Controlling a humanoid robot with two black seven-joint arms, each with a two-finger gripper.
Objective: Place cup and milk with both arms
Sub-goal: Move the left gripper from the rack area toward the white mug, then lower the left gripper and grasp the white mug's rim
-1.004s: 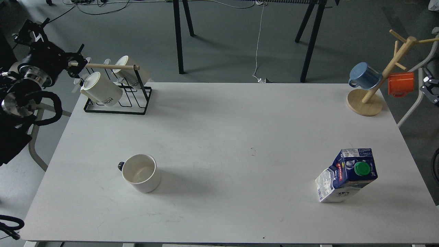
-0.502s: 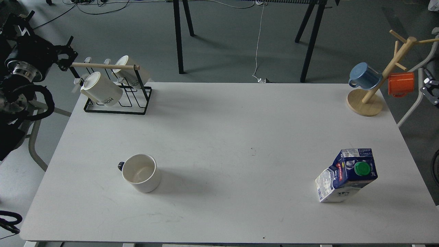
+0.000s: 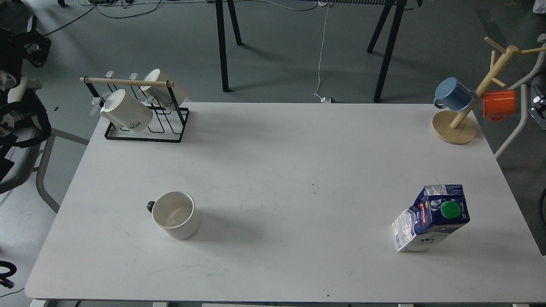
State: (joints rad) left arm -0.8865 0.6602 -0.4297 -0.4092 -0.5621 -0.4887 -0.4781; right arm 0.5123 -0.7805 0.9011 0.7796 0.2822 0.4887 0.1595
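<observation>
The cup (image 3: pixel 175 214) stands upright on the desk (image 3: pixel 273 162), in the front-left part, well away from the front edge; its small black handle points toward the left edge and its inside looks empty. The milk (image 3: pixel 431 217) stands upright in the front-right part of the desk, near the right edge, with its green cap facing up and forward. The two things are well apart from each other, and nothing touches either of them.

At the back-left corner a black wire rack (image 3: pixel 145 111) holds two cream mugs, and at the back-right corner a wooden mug tree (image 3: pixel 469 102) carries a blue mug and an orange mug.

Of the left arm (image 3: pixel 19 98) only dark parts show beyond the left edge of the desk, and its gripper cannot be picked out, so the state of its jaws cannot be told. The right gripper is not visible either.

As a judgement, the placing seems done: both things rest free on the desk and no arm is over it. Probably nothing is left.
</observation>
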